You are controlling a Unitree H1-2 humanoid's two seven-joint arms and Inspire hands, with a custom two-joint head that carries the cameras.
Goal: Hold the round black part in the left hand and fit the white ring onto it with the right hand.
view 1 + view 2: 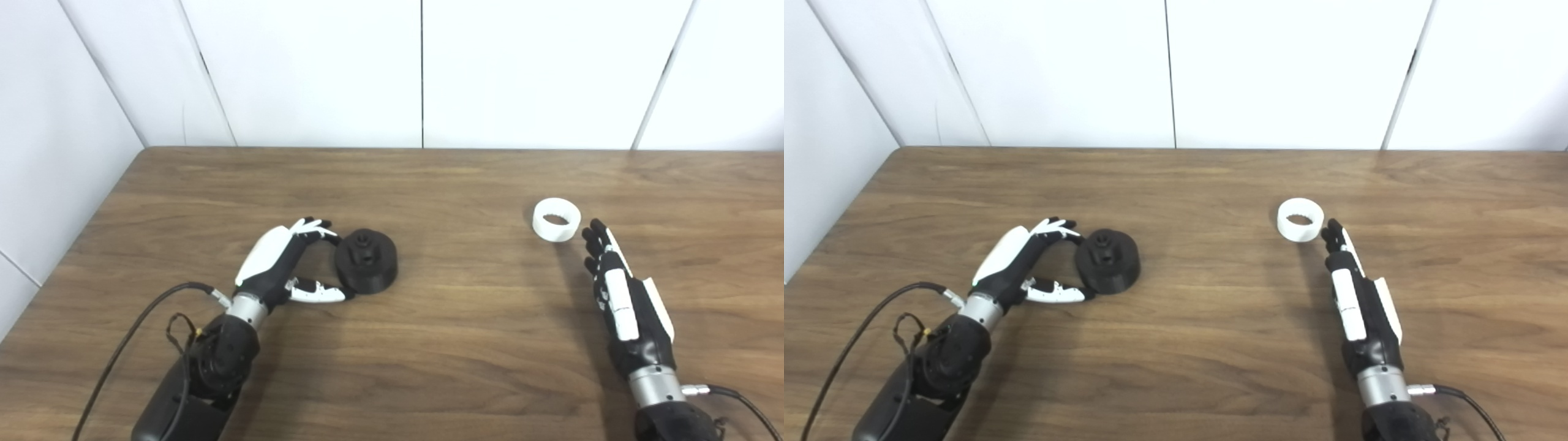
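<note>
Left hand [278, 263] spread, fingertips beside round black part [366, 260] on table [429, 343], not gripping; right hand [621, 300] extended, holding nothing, fingertips near white ring [556, 220].

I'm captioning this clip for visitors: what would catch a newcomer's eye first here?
Probably the white ring, bright against the dark wooden table, right of centre, with the right hand open just short of it. Next, the round black part left of centre, the left hand curled open beside it.
</note>
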